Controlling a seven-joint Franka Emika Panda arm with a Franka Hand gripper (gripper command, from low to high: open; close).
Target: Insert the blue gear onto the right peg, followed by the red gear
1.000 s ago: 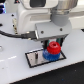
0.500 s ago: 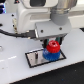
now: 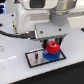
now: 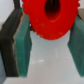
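held the small round red toothed gear (image 3: 53, 48) clamped in the hand (image 3: 53, 46), directly atop the wider flat blue toothed gear (image 3: 50, 55) on the black-bordered grey rectangular plate (image 3: 35, 58).

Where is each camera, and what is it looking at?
Exterior view: it sits off the arm, above the table, looking down at the grey plate, the blue gear and the red gear on top of it; the white arm and the gripper show.
Wrist view: it sits on the wrist, looking along the gripper at the red gear, very close, between two green finger pads.
Both views share the red gear and the gripper.
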